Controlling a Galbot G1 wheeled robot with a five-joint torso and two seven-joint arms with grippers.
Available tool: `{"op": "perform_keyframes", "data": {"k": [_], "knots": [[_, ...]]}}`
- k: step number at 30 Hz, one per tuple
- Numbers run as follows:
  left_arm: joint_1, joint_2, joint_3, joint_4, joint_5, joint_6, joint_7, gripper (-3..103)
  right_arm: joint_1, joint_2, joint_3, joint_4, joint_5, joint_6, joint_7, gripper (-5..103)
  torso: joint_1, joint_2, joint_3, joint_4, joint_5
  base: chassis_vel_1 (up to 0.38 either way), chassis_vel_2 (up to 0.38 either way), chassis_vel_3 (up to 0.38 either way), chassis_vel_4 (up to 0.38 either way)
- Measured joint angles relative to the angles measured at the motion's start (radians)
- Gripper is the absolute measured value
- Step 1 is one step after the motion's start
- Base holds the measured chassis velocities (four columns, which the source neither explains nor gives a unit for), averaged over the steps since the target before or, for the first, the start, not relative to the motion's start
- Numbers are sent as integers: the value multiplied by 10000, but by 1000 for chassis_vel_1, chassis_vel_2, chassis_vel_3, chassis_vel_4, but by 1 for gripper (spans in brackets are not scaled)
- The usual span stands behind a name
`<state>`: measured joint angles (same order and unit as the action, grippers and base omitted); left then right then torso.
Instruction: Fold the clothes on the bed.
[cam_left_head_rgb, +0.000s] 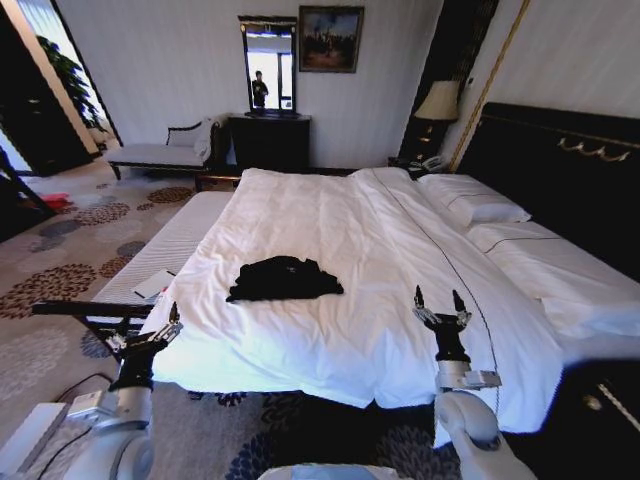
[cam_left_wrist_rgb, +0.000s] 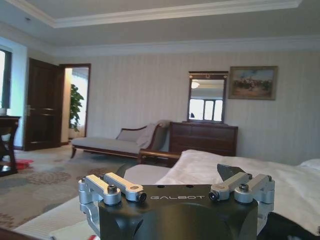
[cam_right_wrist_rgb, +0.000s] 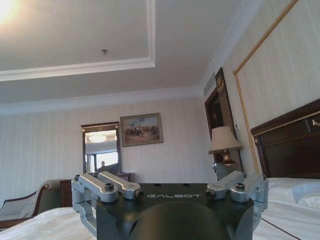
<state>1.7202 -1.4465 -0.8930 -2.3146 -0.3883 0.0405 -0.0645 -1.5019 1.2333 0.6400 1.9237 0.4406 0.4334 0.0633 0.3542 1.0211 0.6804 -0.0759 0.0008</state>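
T-shirt (cam_left_head_rgb: 284, 278) between both end effectors

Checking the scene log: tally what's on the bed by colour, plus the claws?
Black: 1, the T-shirt, bunched on the duvet
White: 3, the duvet and two pillows
Claws: 2, left claw and right claw, both raised at the foot of the bed
Total: 6

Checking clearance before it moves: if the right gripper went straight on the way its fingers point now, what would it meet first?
Nothing near: the right gripper points forward and slightly up over the duvet, so probably the far wall first.
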Motion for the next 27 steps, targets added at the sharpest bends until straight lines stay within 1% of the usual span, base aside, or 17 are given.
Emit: {"op": "perform_keyframes", "data": {"k": [3, 7, 10, 11, 14, 17, 19, 21, 23, 27], "knots": [[-176, 93, 0, 84, -54, 85, -7, 100, 187, -97, -100, -115, 66, -71, 10, 100, 0, 0, 0, 2, -5, -55, -25, 29, 20], [-179, 54, 26, 51, -15, 121, -21, 100, 369, -47, -308, -272, 100, -99, 17, 100, 0, 0, 0, 6, -12, 0, 0, 0, 0], [-183, 476, -132, -130, -19, 184, -11, 100, 587, 89, -529, -475, -104, -17, -14, 100, -1, 1, -1, 7, -9, -16, 55, 33, -30], [-183, 476, -132, -130, -19, 184, -11, 100, 587, 89, -529, -475, -104, -17, -14, 100, -1, 1, -1, 7, -9, -34, 82, 48, -46], [-238, 774, -323, -318, -280, 315, -16, 100, 721, 156, -578, -558, -239, 40, -71, 100, 3, 0, 1, 5, -7, -44, 53, 47, -50], [-238, 711, -313, -372, -256, 325, -17, 100, 753, 169, -582, -570, -229, 41, -67, 100, 5, -1, 2, 2, -7, 0, 0, 0, 0], [-264, 487, -207, -364, -101, 325, -17, 100, 750, 154, -563, -549, -170, 41, -58, 100, 5, -1, 1, 6, -7, 0, 0, 0, 0], [-270, 447, -189, -359, -64, 325, -17, 100, 747, 144, -553, -537, -156, 41, -58, 100, 4, -1, 1, 6, -7, 0, 0, 0, 0], [-293, 283, -94, -326, 166, 319, -12, 100, 715, 73, -468, -495, -107, 56, -56, 100, 1, 1, 0, 4, -8, 0, 0, 0, 0], [-248, 235, -101, -347, 237, 309, -8, 100, 678, 0, -380, -423, -66, 133, -56, 100, 0, 0, -1, 4, -9, 0, 0, 0, 0]]}}
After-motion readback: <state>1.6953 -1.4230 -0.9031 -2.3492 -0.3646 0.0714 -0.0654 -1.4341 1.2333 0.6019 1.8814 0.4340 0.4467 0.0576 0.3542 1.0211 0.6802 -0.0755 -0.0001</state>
